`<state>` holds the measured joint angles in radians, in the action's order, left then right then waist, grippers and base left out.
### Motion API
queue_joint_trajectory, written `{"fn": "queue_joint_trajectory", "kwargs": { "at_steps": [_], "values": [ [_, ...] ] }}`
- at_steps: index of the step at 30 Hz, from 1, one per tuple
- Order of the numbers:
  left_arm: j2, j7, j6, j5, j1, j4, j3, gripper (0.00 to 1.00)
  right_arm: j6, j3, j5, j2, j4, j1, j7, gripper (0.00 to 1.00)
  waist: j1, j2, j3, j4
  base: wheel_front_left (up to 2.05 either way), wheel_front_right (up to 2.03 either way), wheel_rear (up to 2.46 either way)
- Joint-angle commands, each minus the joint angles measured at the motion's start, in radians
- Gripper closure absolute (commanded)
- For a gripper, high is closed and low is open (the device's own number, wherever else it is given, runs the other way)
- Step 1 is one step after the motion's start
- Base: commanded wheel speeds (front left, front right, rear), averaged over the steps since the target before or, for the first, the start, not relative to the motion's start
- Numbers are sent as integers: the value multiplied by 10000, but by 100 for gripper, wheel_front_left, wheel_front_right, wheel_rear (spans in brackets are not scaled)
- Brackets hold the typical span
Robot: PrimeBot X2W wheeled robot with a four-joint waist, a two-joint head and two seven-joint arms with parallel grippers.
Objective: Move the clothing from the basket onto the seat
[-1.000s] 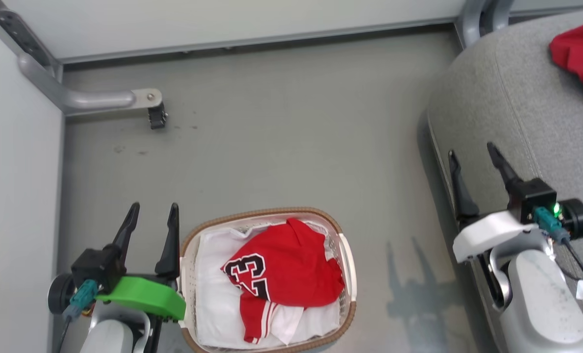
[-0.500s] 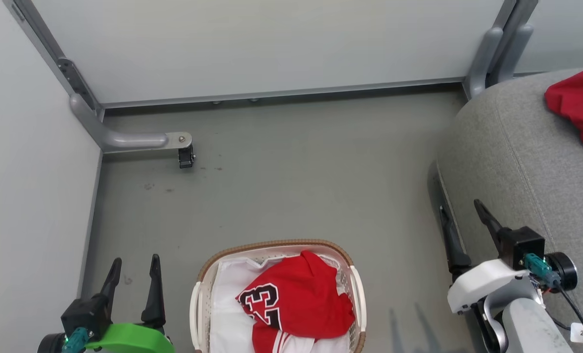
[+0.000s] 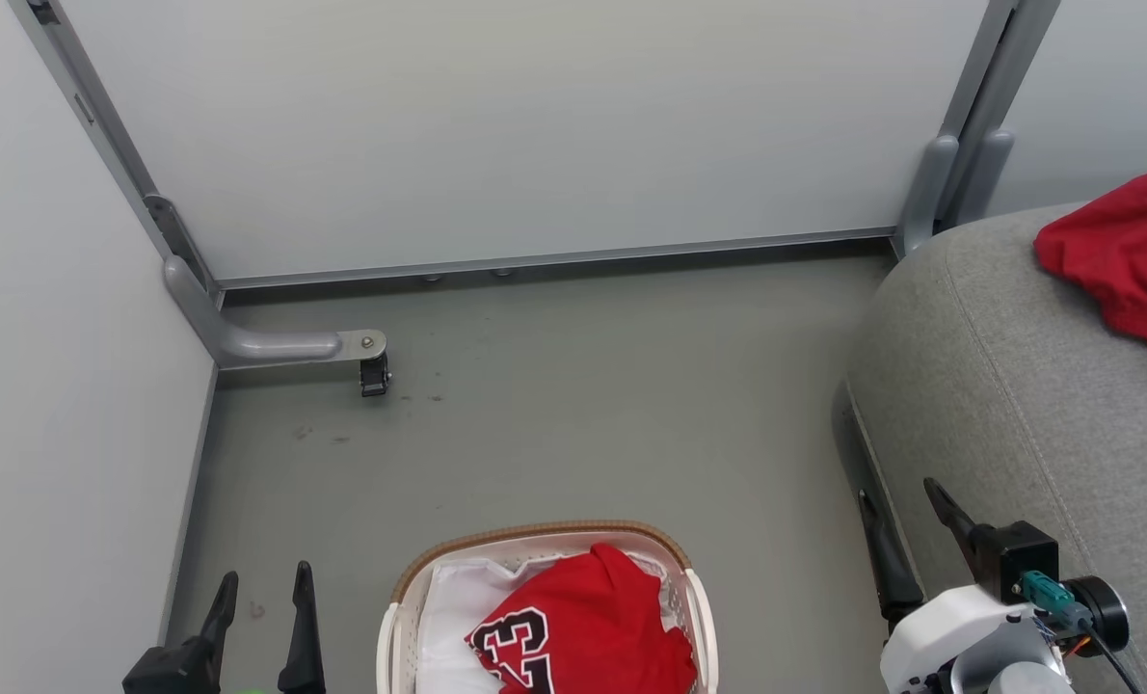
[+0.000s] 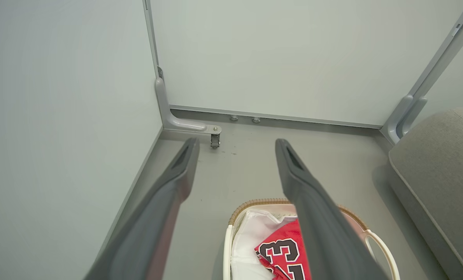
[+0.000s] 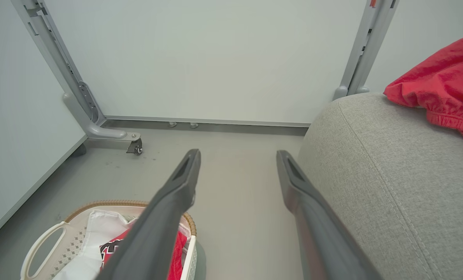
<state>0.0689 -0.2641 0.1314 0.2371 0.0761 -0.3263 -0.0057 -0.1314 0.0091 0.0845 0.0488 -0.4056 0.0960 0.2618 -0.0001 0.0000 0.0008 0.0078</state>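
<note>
Clothing (image 3: 583, 636) in basket (image 3: 535, 533), floor (image 3: 583, 414) between it and seat (image 3: 1017, 386) — left fingers (image 3: 302, 627), right fingers (image 3: 954, 520) apart.

On my feed the grey floor (image 3: 583, 414) has the basket (image 3: 535, 535) sitting on it, a caster foot (image 3: 284, 344) by the wall (image 3: 535, 125), and the seat (image 3: 998, 386) at right with a red garment (image 3: 1123, 260) on top.

Lighting is bright, even and diffuse. The pale wall panels (image 3: 535, 125) look slightly washed out. There's a soft shadow on the floor (image 3: 583, 434) along the seat (image 3: 998, 386) base at right of frame, and a thin one under the panels. Head view is sharp. In the wrist views the frame posts (image 4: 430, 81) lean toward the edges. The fingers (image 4: 153, 217) of the left end effector (image 4: 235, 144) and right end effector (image 5: 237, 155) blur at the bottom edge.
</note>
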Motion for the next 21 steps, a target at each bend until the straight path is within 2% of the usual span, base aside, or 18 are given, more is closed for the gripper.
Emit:
{"fn": "queue_joint_trajectory", "kwargs": {
  "at_steps": [1, 10, 21],
  "values": [
    [-40, -4, -14, 38, 164, 37, 4, 0, 14, 1, 3, 40, -26, -129, 47, 0, 1, 0, -35, -60, 0, 0, 0],
    [-68, -4, -14, 133, -74, -9, -449, 0, 14, 105, -84, 40, 157, 129, 47, 0, 1, 0, 365, -261, 0, 0, 0],
    [155, -3, -14, 549, -1285, -358, -1561, 0, 14, 249, 299, 38, 778, 1106, 47, 0, 1, 0, 2193, -594, 0, 0, 0]
  ]
}}
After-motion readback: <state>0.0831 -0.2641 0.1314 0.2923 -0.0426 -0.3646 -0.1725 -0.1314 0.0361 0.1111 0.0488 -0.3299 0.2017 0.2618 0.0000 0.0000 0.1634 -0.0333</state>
